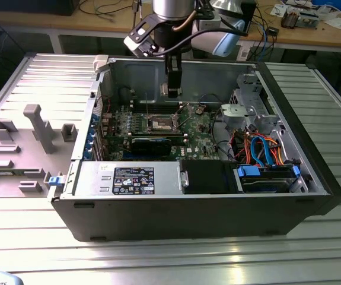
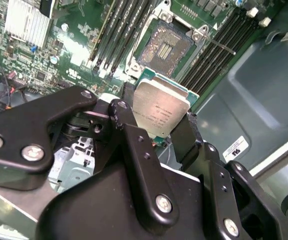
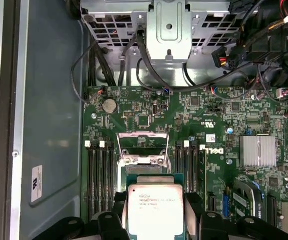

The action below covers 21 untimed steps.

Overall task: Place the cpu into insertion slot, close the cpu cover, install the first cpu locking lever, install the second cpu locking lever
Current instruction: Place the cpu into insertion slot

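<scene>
My gripper [image 2: 159, 119] is shut on the cpu [image 2: 160, 111], a flat square chip with a dull silver top and green edge, held by two opposite sides between black fingers [image 2: 129, 112]. In the first wrist view the cpu [image 3: 155, 210] hangs above the green board, just short of the insertion slot [image 3: 142, 160]. The insertion slot [image 2: 166, 47] lies bare, its dark pin field showing. The cpu cover [image 3: 142, 142], a thin silver frame, stands swung up behind the slot. A thin locking lever [image 2: 220, 44] juts out beside the slot. In the exterior view the gripper [image 1: 171, 90] hangs inside the open computer case above the insertion slot [image 1: 160, 123].
Long black memory slots [image 3: 99, 175] flank the socket on both sides. A finned silver heatsink [image 3: 257, 151] sits on the board. A metal drive cage [image 1: 245, 110] and coloured cables [image 1: 265, 151] fill the case's side at the exterior view's right. A grey fixture [image 1: 37, 127] stands outside the case.
</scene>
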Motion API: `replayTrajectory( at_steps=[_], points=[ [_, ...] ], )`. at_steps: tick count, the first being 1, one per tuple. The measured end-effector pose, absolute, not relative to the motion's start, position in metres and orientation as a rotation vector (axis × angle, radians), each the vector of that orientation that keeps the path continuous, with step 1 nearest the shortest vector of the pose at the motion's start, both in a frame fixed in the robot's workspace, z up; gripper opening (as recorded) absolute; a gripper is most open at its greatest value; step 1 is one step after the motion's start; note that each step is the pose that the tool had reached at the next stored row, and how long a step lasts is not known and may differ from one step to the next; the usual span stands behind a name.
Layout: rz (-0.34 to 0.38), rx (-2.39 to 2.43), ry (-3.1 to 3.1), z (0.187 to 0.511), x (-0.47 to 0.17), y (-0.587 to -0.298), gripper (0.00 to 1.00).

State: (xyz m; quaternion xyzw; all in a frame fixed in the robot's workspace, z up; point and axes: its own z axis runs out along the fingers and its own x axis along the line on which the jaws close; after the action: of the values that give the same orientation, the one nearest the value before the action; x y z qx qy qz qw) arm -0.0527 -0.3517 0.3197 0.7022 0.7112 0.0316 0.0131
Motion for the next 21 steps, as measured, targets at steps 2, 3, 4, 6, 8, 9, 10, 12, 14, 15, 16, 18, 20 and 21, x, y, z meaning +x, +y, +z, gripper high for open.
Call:
replayTrajectory(
  at_steps=[2, 3, 4, 6, 8, 9, 10, 12, 14, 15, 16, 18, 20, 21],
  points=[
    [0.099, 2.175, 2.229, 0.315, -0.0532, -0.3518, 0.54],
    [0.099, 2.168, 2.236, 0.3123, -0.0533, -0.3518, 0.54],
    [0.1, 2.163, 2.239, 0.3112, -0.0533, -0.3518, 0.54],
    [0.102, 2.158, 2.243, 0.3102, -0.0533, -0.3518, 0.54],
    [0.102, 2.158, 2.243, 0.3101, -0.0533, -0.3518, 0.54],
    [0.103, 2.158, 2.243, 0.31, -0.0533, -0.3518, 0.54],
    [0.103, 2.157, 2.243, 0.3099, -0.0533, -0.3518, 0.54],
    [0.103, 2.157, 2.243, 0.3098, -0.0533, -0.3518, 0.54],
    [0.103, 2.157, 2.243, 0.3098, -0.0533, -0.3518, 0.54],
    [0.103, 2.157, 2.243, 0.3098, -0.0533, -0.3518, 0.54],
    [0.103, 2.157, 2.242, 0.3098, -0.0533, -0.3517, 0.54],
    [0.103, 2.157, 2.242, 0.3098, -0.0533, -0.3518, 0.54],
    [0.103, 2.157, 2.242, 0.3098, -0.0533, -0.3517, 0.54],
    [0.103, 2.157, 2.242, 0.3098, -0.0533, -0.3518, 0.54]
  ],
)
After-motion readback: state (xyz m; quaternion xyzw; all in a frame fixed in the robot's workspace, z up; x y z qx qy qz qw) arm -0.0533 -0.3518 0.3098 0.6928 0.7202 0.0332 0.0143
